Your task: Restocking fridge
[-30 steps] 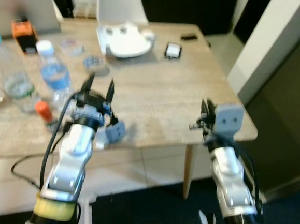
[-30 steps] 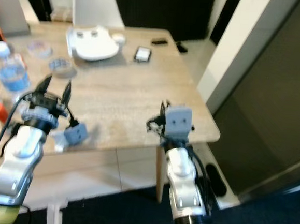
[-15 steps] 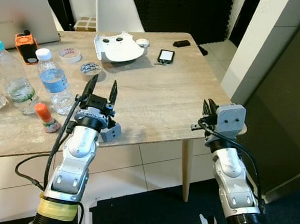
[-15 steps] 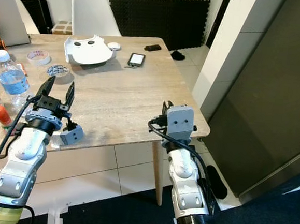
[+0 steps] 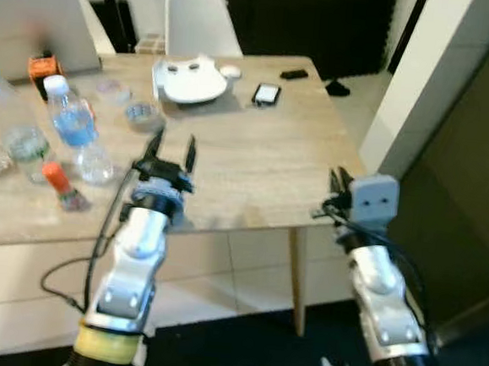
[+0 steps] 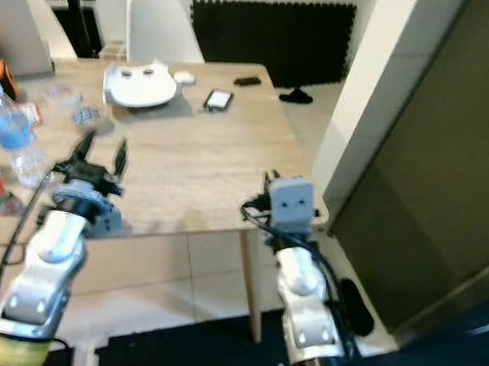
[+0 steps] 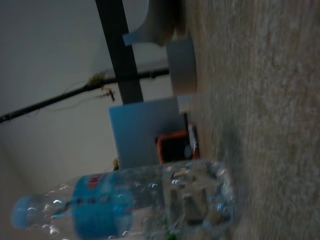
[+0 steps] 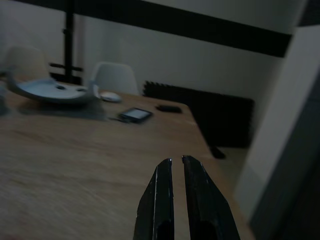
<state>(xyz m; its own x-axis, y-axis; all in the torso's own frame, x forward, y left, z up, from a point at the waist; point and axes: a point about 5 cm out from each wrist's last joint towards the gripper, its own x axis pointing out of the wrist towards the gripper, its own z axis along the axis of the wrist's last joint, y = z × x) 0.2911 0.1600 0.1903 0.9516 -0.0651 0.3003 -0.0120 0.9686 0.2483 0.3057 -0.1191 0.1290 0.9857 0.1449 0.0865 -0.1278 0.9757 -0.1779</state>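
Observation:
A clear water bottle with a blue label (image 5: 71, 125) stands on the wooden table (image 5: 255, 158), towards its left side. Two more clear bottles (image 5: 3, 134) stand further left, and a small orange-capped bottle (image 5: 58, 184) stands nearer the front edge. My left gripper (image 5: 172, 148) is open above the table's front edge, to the right of the bottles. The blue-label bottle (image 7: 125, 200) shows close by in the left wrist view. My right gripper (image 8: 177, 162) is shut on nothing, at the table's front right corner (image 5: 339, 184).
Further back on the table are a laptop (image 5: 37, 14), an orange device (image 5: 43, 67), tape rolls (image 5: 140, 114), a white plastic shell (image 5: 189, 81) and a phone (image 5: 266, 93). A white chair (image 5: 198, 14) stands behind. A tall dark panel (image 5: 472, 192) rises on the right.
The camera has shifted and the picture is blurred again. Both arms hold much the same pose over the table's front edge.

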